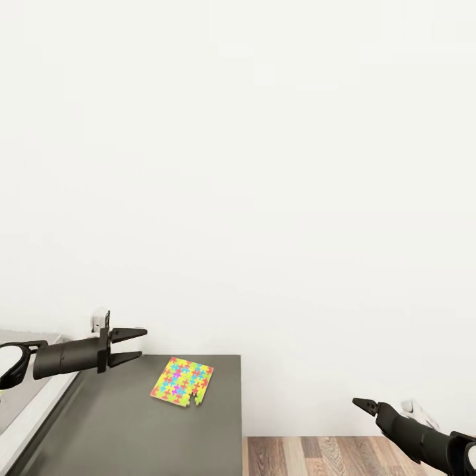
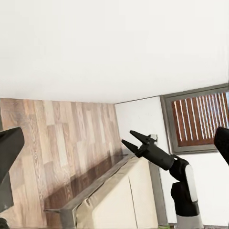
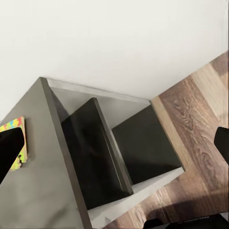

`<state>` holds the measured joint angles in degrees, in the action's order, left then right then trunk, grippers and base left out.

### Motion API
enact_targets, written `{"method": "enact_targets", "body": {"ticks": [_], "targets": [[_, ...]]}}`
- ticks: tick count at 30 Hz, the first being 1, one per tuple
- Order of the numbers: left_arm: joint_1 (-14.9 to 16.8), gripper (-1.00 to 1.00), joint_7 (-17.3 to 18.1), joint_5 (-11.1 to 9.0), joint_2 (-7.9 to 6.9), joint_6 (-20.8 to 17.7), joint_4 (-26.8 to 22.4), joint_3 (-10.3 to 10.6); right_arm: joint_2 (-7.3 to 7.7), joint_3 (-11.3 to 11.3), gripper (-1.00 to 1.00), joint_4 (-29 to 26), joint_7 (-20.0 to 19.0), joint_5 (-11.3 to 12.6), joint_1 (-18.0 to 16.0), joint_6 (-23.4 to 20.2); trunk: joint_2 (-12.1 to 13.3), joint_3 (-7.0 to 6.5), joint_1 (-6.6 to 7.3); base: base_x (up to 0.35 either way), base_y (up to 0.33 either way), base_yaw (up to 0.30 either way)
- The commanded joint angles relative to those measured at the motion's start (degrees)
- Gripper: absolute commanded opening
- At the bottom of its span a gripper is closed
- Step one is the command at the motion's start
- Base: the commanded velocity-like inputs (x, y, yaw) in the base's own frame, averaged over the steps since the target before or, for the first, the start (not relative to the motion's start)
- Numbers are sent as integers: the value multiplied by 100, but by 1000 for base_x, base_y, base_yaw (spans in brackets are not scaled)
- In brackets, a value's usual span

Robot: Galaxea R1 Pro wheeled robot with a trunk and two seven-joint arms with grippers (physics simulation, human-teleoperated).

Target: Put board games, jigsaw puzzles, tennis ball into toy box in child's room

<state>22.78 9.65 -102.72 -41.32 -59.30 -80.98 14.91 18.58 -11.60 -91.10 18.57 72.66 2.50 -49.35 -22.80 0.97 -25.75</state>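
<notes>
- The white wall (image 1: 264,165) takes up most of the head view; a strip of wood floor (image 1: 317,456) shows beside the table.
- The dark grey table (image 1: 132,430) sits low in the view, its open shelves seen from the right wrist.
- The left gripper (image 1: 129,345) hovers over the table's back edge, fingers parted, holding nothing.
- The right gripper (image 1: 362,402) hangs off the table over the floor; its jaws look apart and empty.
- The jigsaw puzzle (image 1: 182,381) lies flat near the table's far right corner, one piece loose at its edge. It is probably thin, light and stiff, so best slid to the edge and pinched there.
</notes>
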Motion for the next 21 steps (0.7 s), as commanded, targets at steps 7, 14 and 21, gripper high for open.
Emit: {"method": "enact_targets", "body": {"ticks": [7,14,21], "targets": [[82,100,-617,1109,341,217,203,7,-109,508,100,86,1131,-978,-488,39,-12,10,-4,0,0,0],[304,100,-2194,2271,1349,492,846,8,-995,1155,100,716,2101,-2447,-1085,55,-12,10,-4,0,0,0],[1268,100,-2699,4273,2646,1447,2716,24,-1432,1218,100,1211,2276,-3266,-1342,182,-12,10,-4,0,0,0]]}}
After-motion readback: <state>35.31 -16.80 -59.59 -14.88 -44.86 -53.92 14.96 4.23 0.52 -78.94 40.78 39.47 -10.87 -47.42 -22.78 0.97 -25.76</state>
